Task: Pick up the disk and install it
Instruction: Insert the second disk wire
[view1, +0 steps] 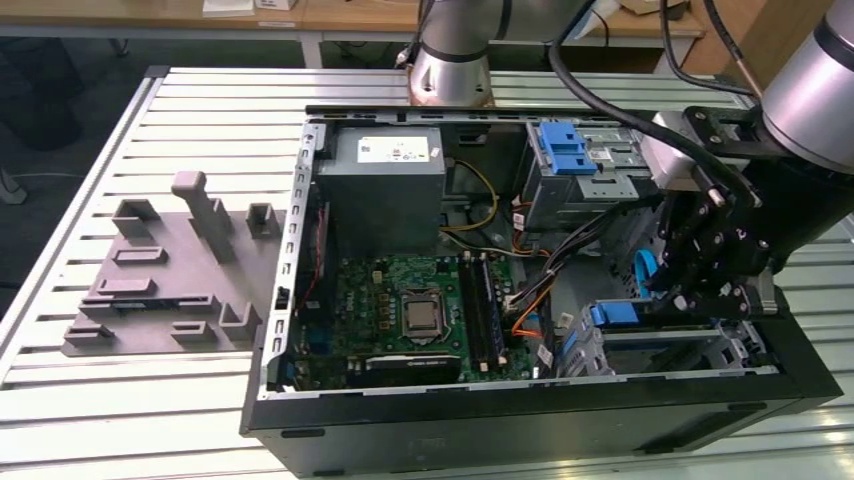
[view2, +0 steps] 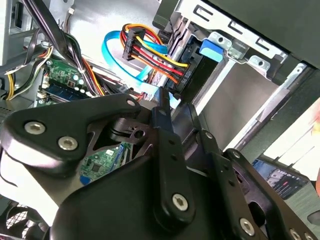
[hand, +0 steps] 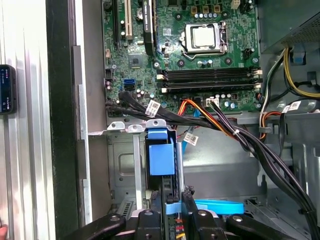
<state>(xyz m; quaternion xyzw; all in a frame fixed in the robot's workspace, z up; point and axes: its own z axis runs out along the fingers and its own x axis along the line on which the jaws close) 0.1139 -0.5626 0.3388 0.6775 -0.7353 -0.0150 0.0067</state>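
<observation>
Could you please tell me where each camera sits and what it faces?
Exterior view: off the arm, above the table, looking down at the open case; arm and claw at its right.
First wrist view: on the arm, facing the motherboard and disk; claw links in frame.
Second wrist view: on the arm, facing the cables and bay; claw links close up.
Shared: the motherboard.

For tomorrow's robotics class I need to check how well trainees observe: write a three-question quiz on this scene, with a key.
1. True or false: the computer case lies shut, with its side panel on.
2. Where is the gripper? A over the grey fixture; B inside the case, at the drive bay; C above the processor.
3. Fill in: the disk in that bay has a ___ carrier.
Key: 1 false; 2 B; 3 blue.
</observation>
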